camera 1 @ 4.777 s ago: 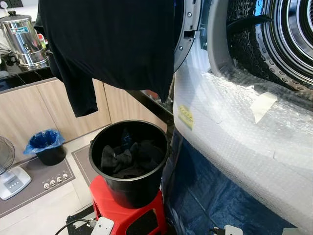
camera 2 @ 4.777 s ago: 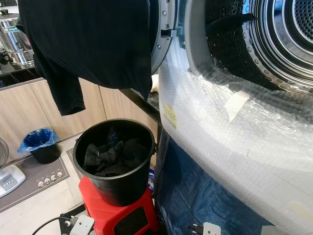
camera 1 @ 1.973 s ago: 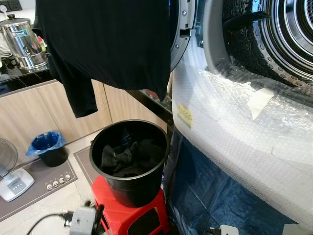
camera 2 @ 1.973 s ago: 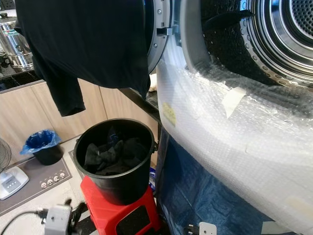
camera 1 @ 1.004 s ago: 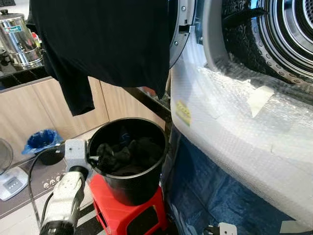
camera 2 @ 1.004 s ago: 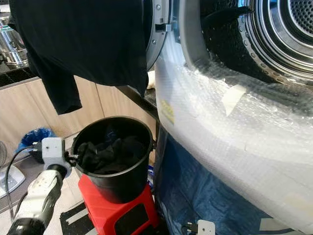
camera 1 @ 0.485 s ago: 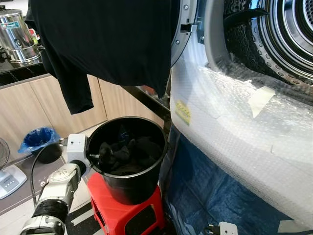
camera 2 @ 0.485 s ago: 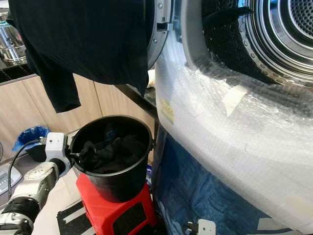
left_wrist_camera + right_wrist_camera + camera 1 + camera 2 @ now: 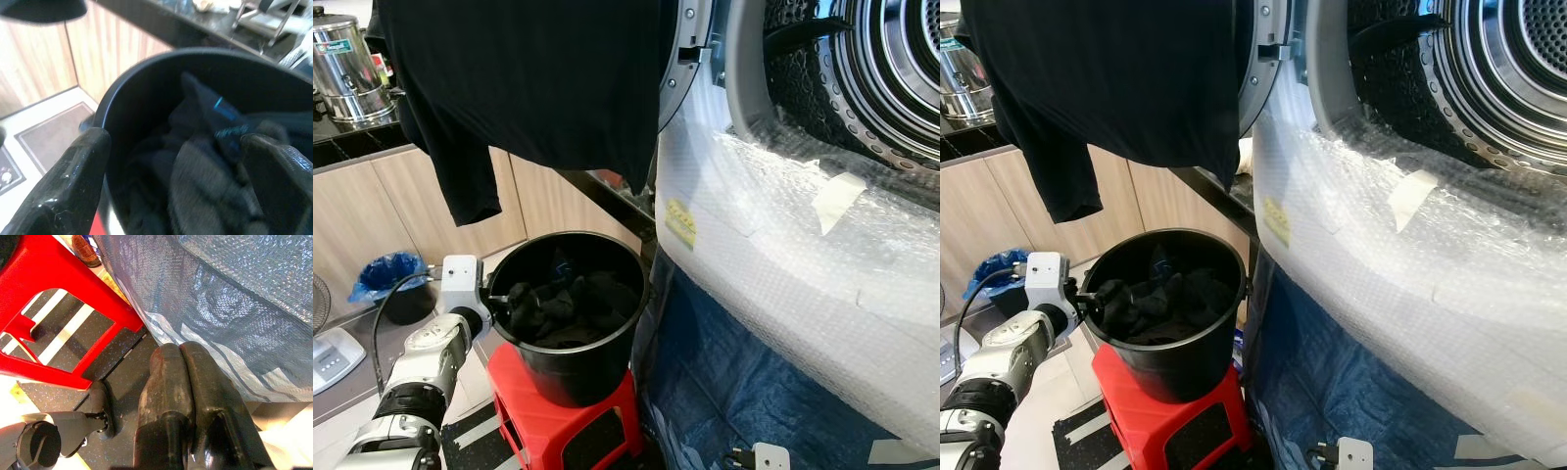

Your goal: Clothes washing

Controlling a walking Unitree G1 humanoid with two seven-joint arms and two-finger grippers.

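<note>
A black bucket [image 9: 570, 372] stands on a red stool [image 9: 540, 423] and holds a heap of dark clothes [image 9: 563, 305]. My left gripper [image 9: 501, 299] is at the bucket's left rim, open. In the left wrist view the left gripper [image 9: 171, 166] has one finger [image 9: 73, 186] by the rim and the other over the clothes [image 9: 205, 171], with nothing held. A black shirt [image 9: 529, 78] hangs over the open washer door. The washer drum [image 9: 891, 69] gapes at upper right. My right gripper [image 9: 183, 382] hangs shut near the floor by the stool.
Bubble wrap [image 9: 783, 255] covers the washer front, with a blue tarp [image 9: 744, 392] below it. On the left are a blue-lined bin [image 9: 391, 279], a steel urn [image 9: 347, 69] on the counter and a white fan [image 9: 328, 357]. The white housing of my right wrist shows at the bottom.
My left arm has come up from below and reached the bucket's left rim, nudging slightly upward in the last half second. The bucket, clothes and shirt stay put.
</note>
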